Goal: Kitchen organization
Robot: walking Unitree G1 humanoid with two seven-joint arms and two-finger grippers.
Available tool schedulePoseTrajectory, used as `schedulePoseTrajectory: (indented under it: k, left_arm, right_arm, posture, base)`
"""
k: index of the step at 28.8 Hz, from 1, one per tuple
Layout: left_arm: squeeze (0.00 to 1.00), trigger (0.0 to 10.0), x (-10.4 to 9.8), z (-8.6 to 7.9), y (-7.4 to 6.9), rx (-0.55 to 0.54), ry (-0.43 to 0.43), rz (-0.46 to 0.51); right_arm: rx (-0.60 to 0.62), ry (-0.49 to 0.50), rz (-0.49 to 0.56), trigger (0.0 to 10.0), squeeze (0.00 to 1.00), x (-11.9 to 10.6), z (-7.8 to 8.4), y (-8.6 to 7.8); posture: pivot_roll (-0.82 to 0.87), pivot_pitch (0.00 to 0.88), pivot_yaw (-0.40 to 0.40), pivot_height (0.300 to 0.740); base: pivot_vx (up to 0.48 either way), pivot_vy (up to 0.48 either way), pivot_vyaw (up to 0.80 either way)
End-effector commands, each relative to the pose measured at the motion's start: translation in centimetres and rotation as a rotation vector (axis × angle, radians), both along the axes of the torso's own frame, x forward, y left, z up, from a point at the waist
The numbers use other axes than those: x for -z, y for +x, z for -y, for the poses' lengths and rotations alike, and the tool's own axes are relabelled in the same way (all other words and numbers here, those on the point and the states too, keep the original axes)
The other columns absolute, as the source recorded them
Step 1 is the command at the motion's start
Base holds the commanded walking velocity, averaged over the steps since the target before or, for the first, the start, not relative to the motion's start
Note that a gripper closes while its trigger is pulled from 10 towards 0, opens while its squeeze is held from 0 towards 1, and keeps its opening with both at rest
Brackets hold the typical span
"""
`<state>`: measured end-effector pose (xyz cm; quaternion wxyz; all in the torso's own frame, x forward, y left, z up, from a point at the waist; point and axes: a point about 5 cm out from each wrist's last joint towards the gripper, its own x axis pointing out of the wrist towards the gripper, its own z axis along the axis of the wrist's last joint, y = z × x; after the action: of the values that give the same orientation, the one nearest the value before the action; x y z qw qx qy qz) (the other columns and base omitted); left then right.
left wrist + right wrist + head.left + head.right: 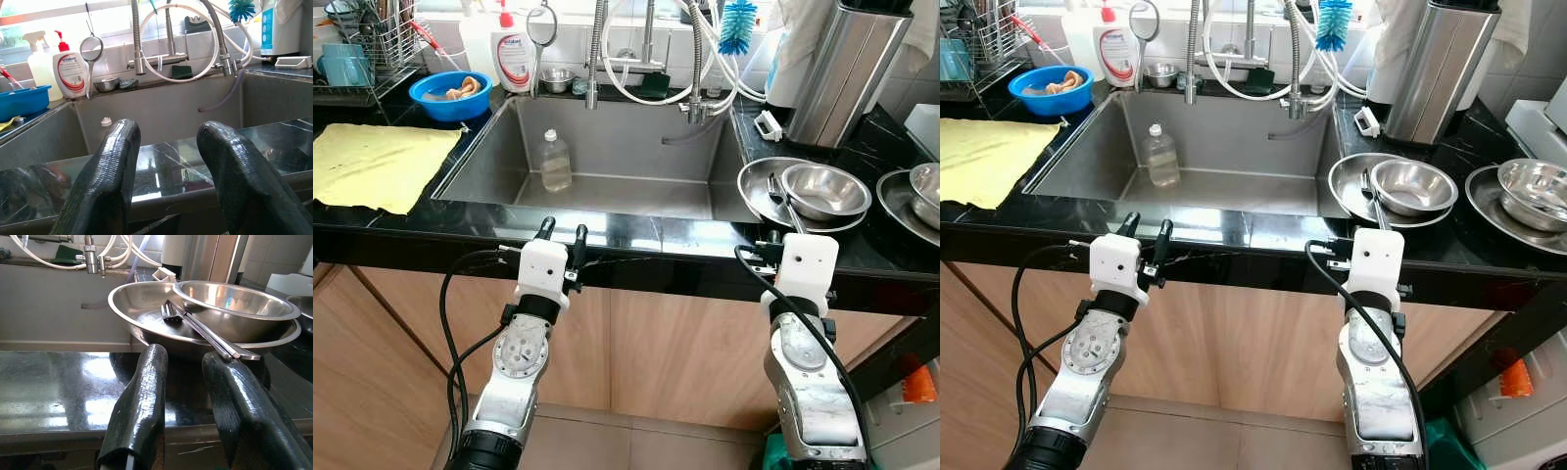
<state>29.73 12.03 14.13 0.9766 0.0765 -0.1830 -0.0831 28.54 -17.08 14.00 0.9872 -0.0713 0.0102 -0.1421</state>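
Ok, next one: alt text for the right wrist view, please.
The right gripper, open and empty, sits at the black countertop's front edge facing a wide steel pan. A smaller steel bowl sits in the pan, with metal utensils whose handles stick out over the rim toward the jaws.

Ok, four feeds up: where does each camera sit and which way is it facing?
Left eye, right eye: head stereo pair, looking forward and down over the black counter edge into the steel sink; both silver arms rise from below.
Left wrist: along the left gripper and its open fingers, facing the sink's back wall and the chrome faucet.
Right wrist: along the right gripper, fingers open, facing the stacked steel bowls.
Shared: the clear plastic bottle in the sink shows in both eye views.
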Motion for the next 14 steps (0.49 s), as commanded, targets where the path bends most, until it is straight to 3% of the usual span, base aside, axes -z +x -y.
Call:
schedulePoseTrajectory:
  k: [1, 14]
  left_arm:
    - [0.00, 10.0, 0.36, 0.11, -0.10, 0.012, 0.013, -0.011]
    - [0.00, 10.0, 0.35, 0.04, -0.06, 0.008, 0.013, -0.015]
  right_arm:
    - [0.007, -0.009, -0.011, 10.0, 0.00, 0.05, -0.02, 0.14]
    - [0.075, -0.025, 0.003, 10.0, 0.00, -0.19, 0.84, 0.02]
  posture:
    - [-0.15, 0.000, -0.031, 0.706]
    - [-0.14, 0.000, -0.031, 0.706]
  base:
    - [0.000, 0.000, 0.00]
    - [0.000, 0.000, 0.00]
